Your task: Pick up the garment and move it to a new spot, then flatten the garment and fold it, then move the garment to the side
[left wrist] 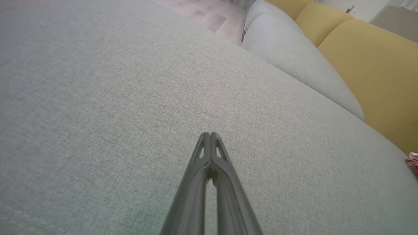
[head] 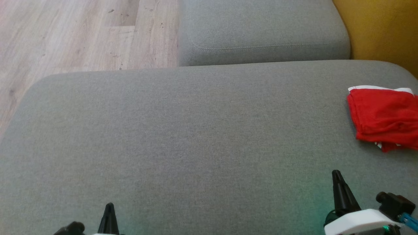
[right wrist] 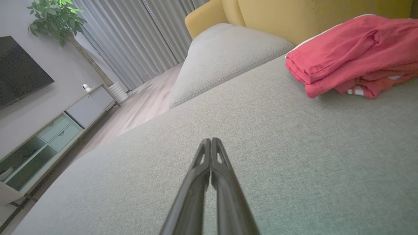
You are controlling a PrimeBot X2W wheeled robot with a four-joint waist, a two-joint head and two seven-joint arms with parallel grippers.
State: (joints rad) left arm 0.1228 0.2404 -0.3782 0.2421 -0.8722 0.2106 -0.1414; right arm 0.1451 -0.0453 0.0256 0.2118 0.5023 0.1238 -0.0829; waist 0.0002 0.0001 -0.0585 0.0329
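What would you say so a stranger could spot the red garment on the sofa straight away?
Start at the wide grey fabric sofa seat in front of the robot and follow it to its right end, near the mustard-yellow backrest. There lies a loosely folded red cloth garment with white trim. Its bright red against the plain grey upholstery sets it apart.

We look down on a grey sofa seat: pale wooden floor at ten o'clock, yellow backrest at two. Elsewhere, grey curtains, a potted plant and a dark television.
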